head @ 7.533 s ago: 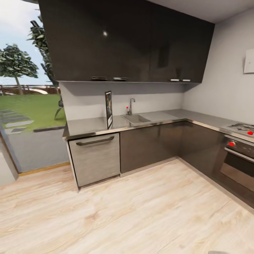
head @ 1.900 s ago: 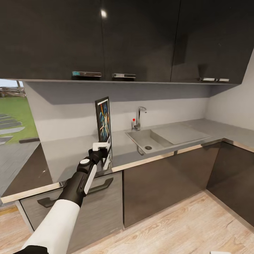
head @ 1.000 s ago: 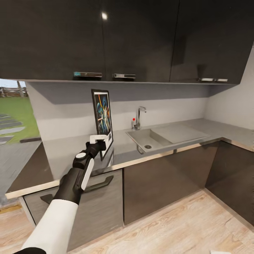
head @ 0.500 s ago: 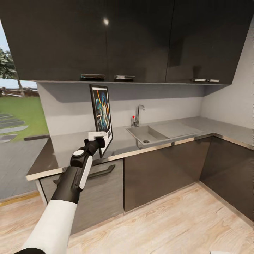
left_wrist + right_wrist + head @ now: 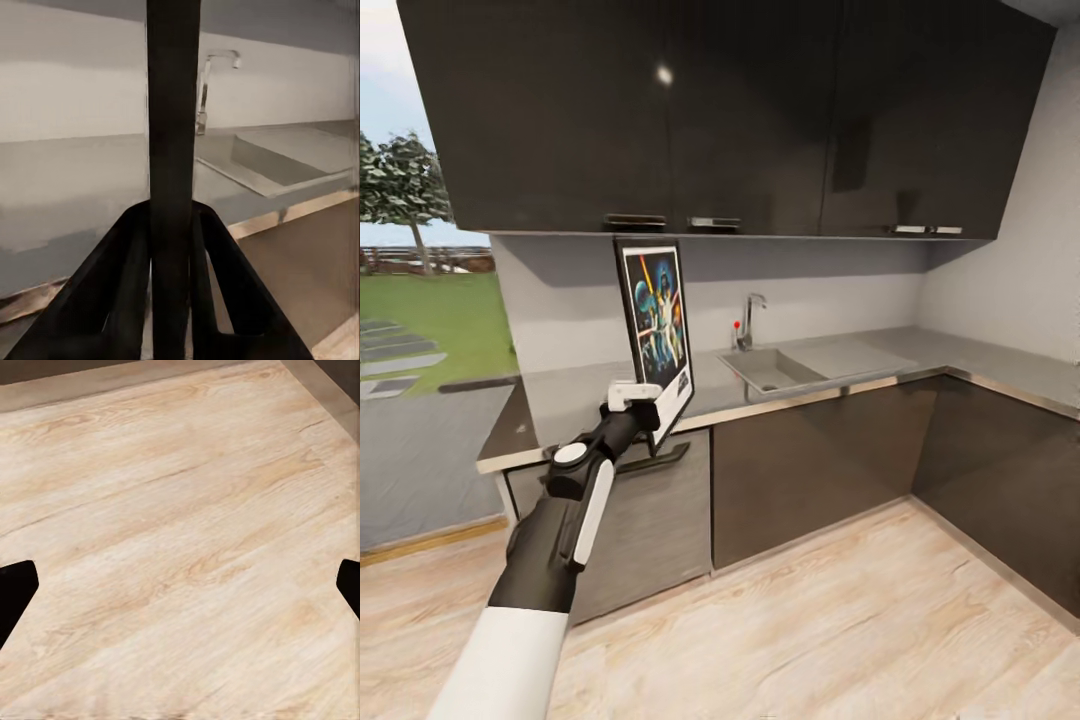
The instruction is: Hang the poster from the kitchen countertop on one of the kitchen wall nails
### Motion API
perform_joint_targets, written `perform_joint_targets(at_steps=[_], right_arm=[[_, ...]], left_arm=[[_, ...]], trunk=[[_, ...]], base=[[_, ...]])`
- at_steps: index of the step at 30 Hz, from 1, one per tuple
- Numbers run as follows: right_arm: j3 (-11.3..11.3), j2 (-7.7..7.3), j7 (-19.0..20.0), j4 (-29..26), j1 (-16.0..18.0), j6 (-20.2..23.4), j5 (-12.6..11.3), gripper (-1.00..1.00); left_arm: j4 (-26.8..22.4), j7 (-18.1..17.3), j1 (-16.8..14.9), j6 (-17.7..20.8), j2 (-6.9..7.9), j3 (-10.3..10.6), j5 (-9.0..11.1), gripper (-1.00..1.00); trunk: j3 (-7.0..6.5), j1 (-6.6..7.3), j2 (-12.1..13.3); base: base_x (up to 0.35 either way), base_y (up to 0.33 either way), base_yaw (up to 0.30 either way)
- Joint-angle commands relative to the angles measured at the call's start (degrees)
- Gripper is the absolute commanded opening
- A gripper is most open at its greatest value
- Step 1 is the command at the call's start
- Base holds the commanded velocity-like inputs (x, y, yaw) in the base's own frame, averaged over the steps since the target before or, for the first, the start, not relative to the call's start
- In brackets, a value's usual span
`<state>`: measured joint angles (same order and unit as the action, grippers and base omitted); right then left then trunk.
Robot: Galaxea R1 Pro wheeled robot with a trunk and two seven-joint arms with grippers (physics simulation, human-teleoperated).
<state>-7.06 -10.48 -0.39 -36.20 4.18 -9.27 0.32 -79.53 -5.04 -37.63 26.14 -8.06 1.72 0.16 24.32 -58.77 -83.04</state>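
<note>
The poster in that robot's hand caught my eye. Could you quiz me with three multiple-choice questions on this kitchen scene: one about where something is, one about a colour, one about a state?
1. Where is the tap?
A. behind the sink
B. on the floor
C. on the upper cabinets

2. What colour are the upper cabinets?
A. white
B. near black
C. yellow

3. What is the left end effector doing?
A. hanging open
B. clamped on the poster
C. resting in the sink

Answers:
1 A: the tap rises at the sink's back edge.
2 B: their glossy doors are near black.
3 B: the left wrist view shows both fingers pressed on the poster's dark edge.
</note>
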Motion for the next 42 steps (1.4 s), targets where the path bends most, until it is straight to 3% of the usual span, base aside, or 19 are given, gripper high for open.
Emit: perform_joint_targets(at_steps=[1, 4, 6, 8, 9, 11, 14, 15, 16, 19, 22, 26, 28, 31, 34, 37, 38, 41, 42], right_arm=[[0.0, 0.0, 0.0, 0.2, 0.0, -0.3, 0.0, 1.0], [0.0, -0.03, 0.0, 0.5, 0.0, -0.5, 0.0, 1.0], [-0.1, -0.1, 0.1, 0.6, 0.0, -0.7, 0.0, 1.0], [-0.1, -0.85, 0.2, 0.7, 0.0, -1.2, 0.0, 1.0], [0.0, -1.72, 0.3, 0.8, 0.0, -2.4, -0.2, 1.0], [0.0, -2.14, 0.4, 0.8, 0.0, -2.9, -0.3, 1.0], [0.0, -2.69, 0.5, 0.8, 0.0, -3.8, -0.5, 1.0], [0.0, -2.73, 0.5, 0.8, 0.0, -3.9, -0.5, 1.0], [0.0, -2.82, 1.2, 0.5, 0.0, -4.0, -0.6, 1.0], [0.0, -2.94, 5.4, 0.0, 0.0, -4.2, -0.3, 1.0], [0.0, -3.64, 13.8, -1.8, 0.1, -4.7, -0.3, 1.0], [-0.6, -4.66, 19.4, -7.4, 0.0, -5.1, -0.3, 1.0], [-1.8, -4.78, 19.8, -8.9, 0.0, -5.1, -0.2, 1.0], [-5.2, -5.16, 20.6, -11.8, 0.0, -5.1, 0.3, 1.0], [-5.9, -6.18, 21.9, -12.9, 0.1, -4.8, 0.2, 1.0], [-6.6, -9.1, 29.6, -14.2, 0.7, -2.8, 0.0, 1.0], [-6.7, -10.01, 34.0, -14.8, 1.5, -0.2, -0.1, 1.0], [-6.8, -10.82, 40.7, -16.0, 3.5, 4.6, -0.1, 1.0], [-6.9, -11.16, 45.2, -16.5, 4.8, 7.5, -0.1, 1.0]], left_arm=[[-0.2, -0.4, 0.2, 0.3, -0.03, -0.1, -0.1, -1.0], [-0.8, -2.6, 0.9, 0.3, -0.01, -0.1, -0.1, -1.0], [-2.0, -7.3, 1.8, 0.3, 0.33, -0.1, -0.1, -1.0], [-3.6, -14.4, 2.9, 0.5, 0.8, -0.1, -0.2, -1.0], [-4.2, -22.0, 3.5, 1.9, 2.24, -0.1, -0.2, -1.0], [-4.5, -27.9, 3.7, 3.0, 3.67, -0.1, -0.2, -1.0], [-4.5, -44.9, 4.0, 4.3, 7.17, -0.2, -0.3, -1.0], [-4.5, -47.4, 4.1, 4.4, 7.69, -0.2, -0.3, -1.0], [-4.4, -53.0, 4.1, 4.7, 9.44, -0.3, -0.3, -1.0], [-4.2, -58.6, 4.1, 5.0, 12.26, -0.4, -0.2, -1.0], [-4.1, -65.9, 4.1, 5.2, 14.27, -0.7, -0.2, -1.0], [-4.0, -71.9, 4.1, 5.2, 15.06, -3.7, -0.2, -1.0], [-4.0, -72.7, 4.1, 5.2, 15.14, -4.5, -0.2, -1.0], [-3.9, -75.7, 4.1, 5.2, 15.23, -5.6, -0.2, -1.0], [-3.8, -76.7, 4.1, 5.2, 15.25, -5.8, -0.2, -1.0], [-3.8, -77.5, 4.1, 5.3, 15.26, -6.0, -0.2, -1.0], [-3.8, -77.7, 4.1, 5.8, 15.27, -6.0, -0.2, -1.0], [-3.8, -77.8, 4.1, 7.5, 15.27, -6.0, -0.2, -1.0], [-3.9, -77.9, 4.1, 8.5, 15.27, -6.0, -0.2, -1.0]], trunk=[[0.06, 0.04, 0.0], [0.06, 0.04, 0.0], [0.06, 0.04, 0.0], [0.06, 0.04, 0.0], [0.06, 0.04, 0.0], [0.06, 0.04, 0.0], [0.06, 0.04, 0.0], [0.06, 0.04, 0.0], [0.06, 0.04, 0.0], [0.06, 0.04, 0.0], [0.06, 0.04, 0.0], [0.06, 0.04, 0.0], [0.06, 0.04, 0.0], [0.06, 0.04, 0.0], [0.06, 0.04, 0.0], [0.06, 0.04, 0.0], [0.06, 0.04, 0.0], [0.06, 0.04, 0.0], [0.06, 0.04, 0.0]], base=[[-0.339, 0.0, 0.0], [-0.339, 0.0, 0.0], [-0.339, 0.0, 0.0], [-0.339, 0.0, 0.0], [-0.329, 0.0, 0.0], [-0.275, 0.0, 0.0], [-0.11, 0.0, 0.0], [-0.053, 0.0, 0.0], [-0.027, 0.0, 0.0], [-0.016, 0.0, 0.0], [-0.005, 0.0, 0.0], [-0.001, 0.0, 0.0], [0.0, 0.0, 0.0], [0.0, 0.0, 0.0], [0.0, 0.0, 0.0], [0.0, 0.0, 0.0], [0.0, 0.0, 0.0], [0.0, 0.0, 0.0], [0.0, 0.0, 0.0]])
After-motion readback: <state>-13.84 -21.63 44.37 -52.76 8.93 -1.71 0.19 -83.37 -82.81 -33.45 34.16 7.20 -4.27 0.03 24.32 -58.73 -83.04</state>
